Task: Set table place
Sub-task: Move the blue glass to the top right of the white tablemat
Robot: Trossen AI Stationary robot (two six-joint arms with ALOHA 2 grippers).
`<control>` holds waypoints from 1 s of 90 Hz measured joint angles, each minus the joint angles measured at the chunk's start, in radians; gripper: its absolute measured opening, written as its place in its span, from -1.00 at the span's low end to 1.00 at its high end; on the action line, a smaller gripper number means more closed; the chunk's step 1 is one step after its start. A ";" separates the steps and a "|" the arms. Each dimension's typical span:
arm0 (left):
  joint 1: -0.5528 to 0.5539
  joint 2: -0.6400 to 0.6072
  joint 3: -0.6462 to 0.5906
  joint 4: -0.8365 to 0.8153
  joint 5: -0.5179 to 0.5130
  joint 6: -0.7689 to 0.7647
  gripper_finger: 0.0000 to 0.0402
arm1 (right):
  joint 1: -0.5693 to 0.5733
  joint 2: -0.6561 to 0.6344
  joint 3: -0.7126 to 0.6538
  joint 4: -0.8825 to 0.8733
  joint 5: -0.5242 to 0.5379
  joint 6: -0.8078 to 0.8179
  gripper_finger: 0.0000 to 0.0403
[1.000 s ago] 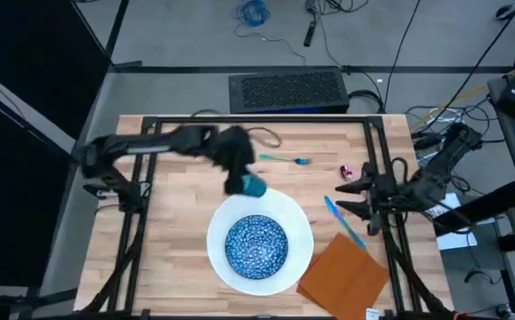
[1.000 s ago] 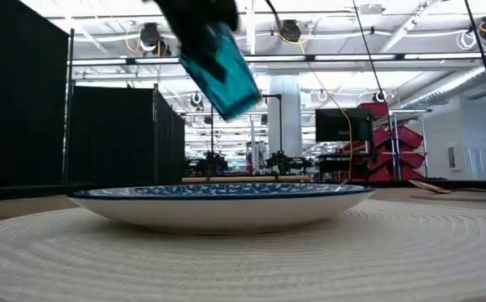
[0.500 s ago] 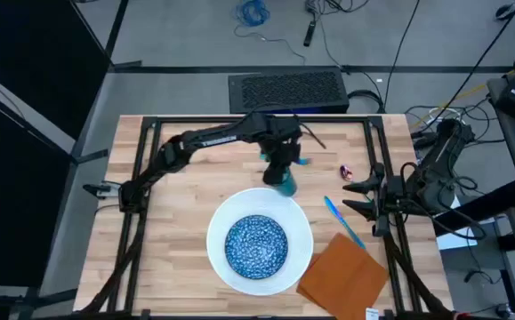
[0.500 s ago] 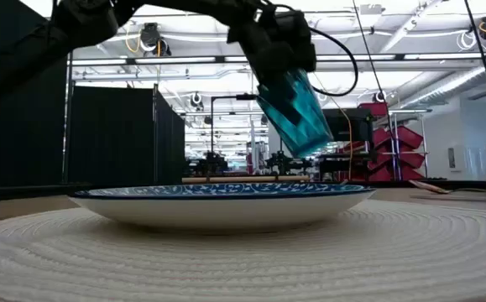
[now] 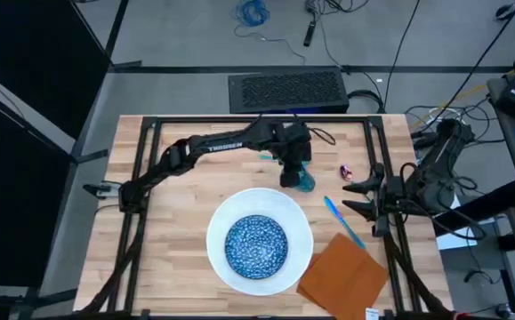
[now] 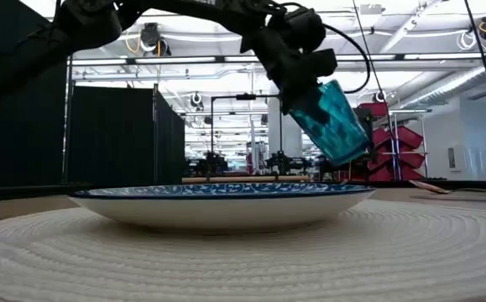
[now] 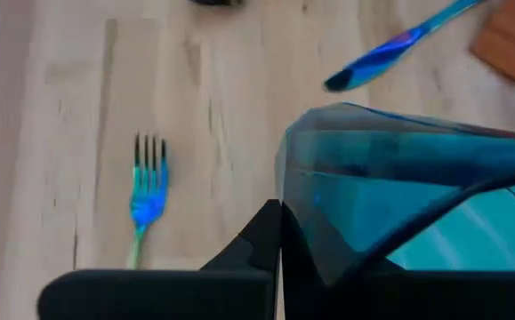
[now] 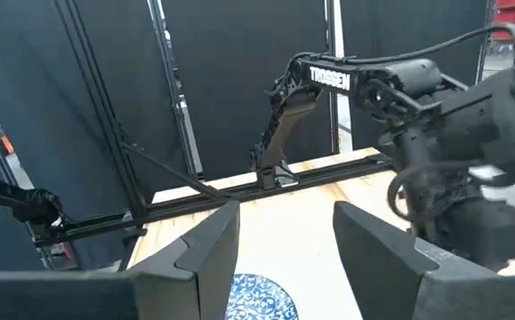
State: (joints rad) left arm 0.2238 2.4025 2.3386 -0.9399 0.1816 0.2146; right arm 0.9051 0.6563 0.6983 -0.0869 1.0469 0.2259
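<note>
The counter [image 5: 177,222] carried the whole setting, a light-wood top in a thin black frame. On it, the white plate [image 5: 300,253] lay toward six o'clock of centre, with the blue speckled bowl [image 5: 256,246] sitting in its middle. The orange-brown napkin [image 5: 343,273] lay flat at about four o'clock from the plate, just beside its rim.

The left arm stretched in a long reach from the nine o'clock edge across to the counter's middle, its wrist bent downward. The left end effector [image 5: 294,169] was closed around the teal cup [image 5: 304,180], held tilted in the air above the counter at about one o'clock from the plate; in the low view the cup [image 6: 331,123] hung well above the bowl's rim, base slanting down.

The right arm waited off the three o'clock edge, its right end effector [image 5: 357,197] with fingers spread apart and holding nothing.

A blue knife [image 5: 343,221] lay between plate and right end effector. A teal fork [image 7: 146,200] lay at about ten o'clock of the cup.
</note>
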 joint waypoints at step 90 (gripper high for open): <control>-0.028 0.057 0.000 0.008 -0.028 0.002 -0.51 | 0.000 0.000 0.000 0.008 0.000 -0.003 -0.16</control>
State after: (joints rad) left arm 0.1959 2.4599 2.3383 -0.9318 0.1532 0.2161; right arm 0.9051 0.6565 0.6979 -0.0788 1.0466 0.2234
